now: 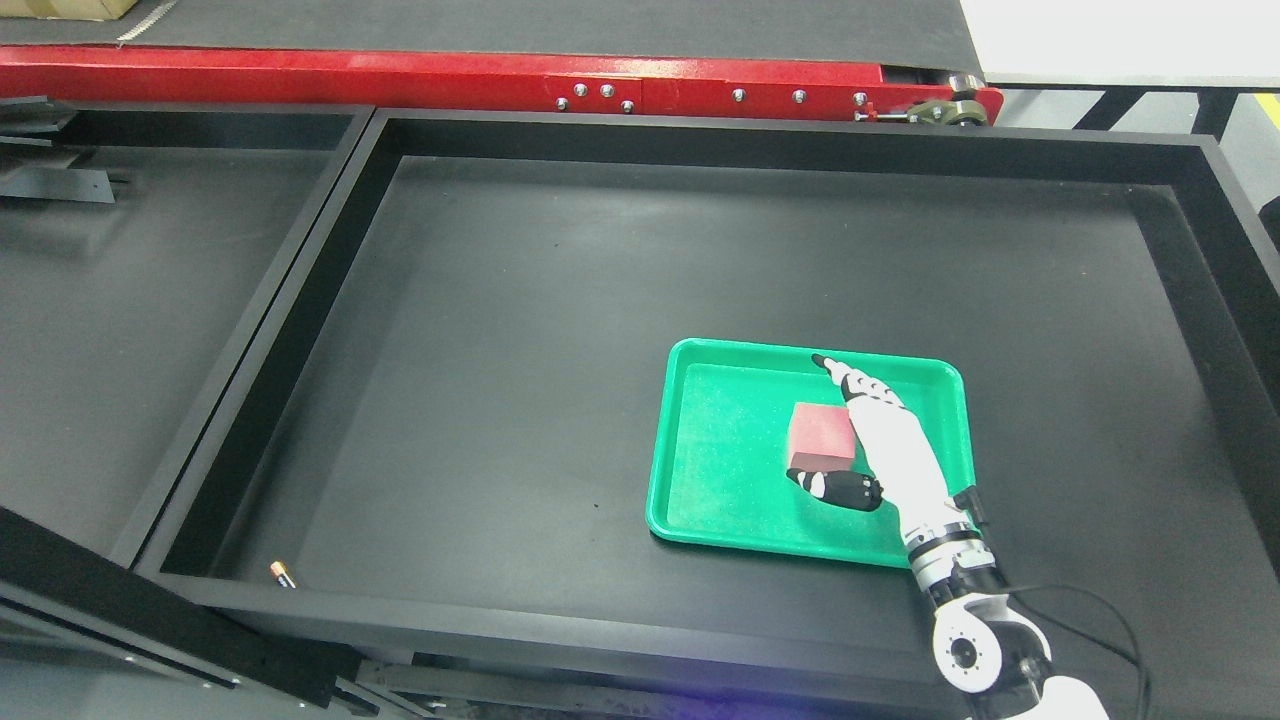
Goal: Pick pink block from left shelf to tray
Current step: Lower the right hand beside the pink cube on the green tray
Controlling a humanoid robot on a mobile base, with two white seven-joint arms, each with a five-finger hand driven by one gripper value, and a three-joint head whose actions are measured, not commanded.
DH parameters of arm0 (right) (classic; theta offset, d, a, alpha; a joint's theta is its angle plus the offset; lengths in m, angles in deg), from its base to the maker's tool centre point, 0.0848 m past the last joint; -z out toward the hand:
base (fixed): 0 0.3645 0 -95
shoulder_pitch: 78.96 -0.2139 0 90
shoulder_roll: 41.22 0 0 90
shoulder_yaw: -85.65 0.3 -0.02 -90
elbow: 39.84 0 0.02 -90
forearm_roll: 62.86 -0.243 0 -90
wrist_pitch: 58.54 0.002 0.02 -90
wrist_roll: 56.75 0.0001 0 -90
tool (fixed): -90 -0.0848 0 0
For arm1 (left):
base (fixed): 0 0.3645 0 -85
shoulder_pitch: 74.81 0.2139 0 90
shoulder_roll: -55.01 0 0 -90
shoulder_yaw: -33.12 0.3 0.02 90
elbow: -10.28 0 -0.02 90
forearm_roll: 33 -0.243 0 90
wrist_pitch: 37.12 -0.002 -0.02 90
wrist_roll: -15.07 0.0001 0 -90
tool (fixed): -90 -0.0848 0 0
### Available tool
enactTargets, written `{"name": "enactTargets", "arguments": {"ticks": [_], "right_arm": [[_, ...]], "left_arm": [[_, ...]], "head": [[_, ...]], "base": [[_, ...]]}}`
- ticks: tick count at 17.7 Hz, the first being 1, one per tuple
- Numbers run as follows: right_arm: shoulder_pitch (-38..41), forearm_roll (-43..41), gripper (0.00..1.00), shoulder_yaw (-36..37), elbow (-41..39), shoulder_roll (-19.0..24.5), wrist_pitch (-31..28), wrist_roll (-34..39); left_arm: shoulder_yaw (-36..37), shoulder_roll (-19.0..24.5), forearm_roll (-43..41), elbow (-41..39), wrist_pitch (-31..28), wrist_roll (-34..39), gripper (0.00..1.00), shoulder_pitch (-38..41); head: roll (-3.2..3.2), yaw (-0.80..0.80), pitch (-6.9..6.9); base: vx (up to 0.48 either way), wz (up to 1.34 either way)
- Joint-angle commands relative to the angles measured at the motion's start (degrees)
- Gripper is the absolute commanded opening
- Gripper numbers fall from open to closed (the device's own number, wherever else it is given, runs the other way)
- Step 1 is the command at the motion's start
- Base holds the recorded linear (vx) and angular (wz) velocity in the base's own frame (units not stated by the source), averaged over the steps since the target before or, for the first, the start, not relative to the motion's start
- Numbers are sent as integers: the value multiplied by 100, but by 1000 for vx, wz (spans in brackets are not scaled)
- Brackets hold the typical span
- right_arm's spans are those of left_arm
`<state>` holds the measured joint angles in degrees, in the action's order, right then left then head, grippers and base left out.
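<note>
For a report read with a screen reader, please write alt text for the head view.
The robot's right hand rests open beside a pink block lying in a green tray. The tray sits on a large black bin; a small battery lies near its front left corner.

Large black shallow bin (1195, 150) with raised rim fills frame; second black bin (150, 330) adjoins at left. Red metal beam (450, 80) studded with bolts runs along far edge, dark conveyor belt (560, 25) behind it. White surface (1120, 40) at upper right. Cardboard box corner (70, 8) upper left. Small battery-like object (282, 574) lies near front rim.
</note>
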<state>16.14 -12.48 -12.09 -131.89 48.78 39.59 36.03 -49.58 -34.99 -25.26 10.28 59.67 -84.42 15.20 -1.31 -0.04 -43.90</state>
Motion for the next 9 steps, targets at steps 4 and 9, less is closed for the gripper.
{"name": "enactTargets", "arguments": {"ticks": [4,9], "right_arm": [[0,156,99,-141,231,-100,-31,82],[0,130,99,-229,329,-100,-277,267]], "left_arm": [[0,100,0,-100,-2,-1,100,114],[0,100,0,-100,-2,-1,100,114]], "head": [[0,0,0],[0,0,0]], "base": [[3,-1],[0,0]]}}
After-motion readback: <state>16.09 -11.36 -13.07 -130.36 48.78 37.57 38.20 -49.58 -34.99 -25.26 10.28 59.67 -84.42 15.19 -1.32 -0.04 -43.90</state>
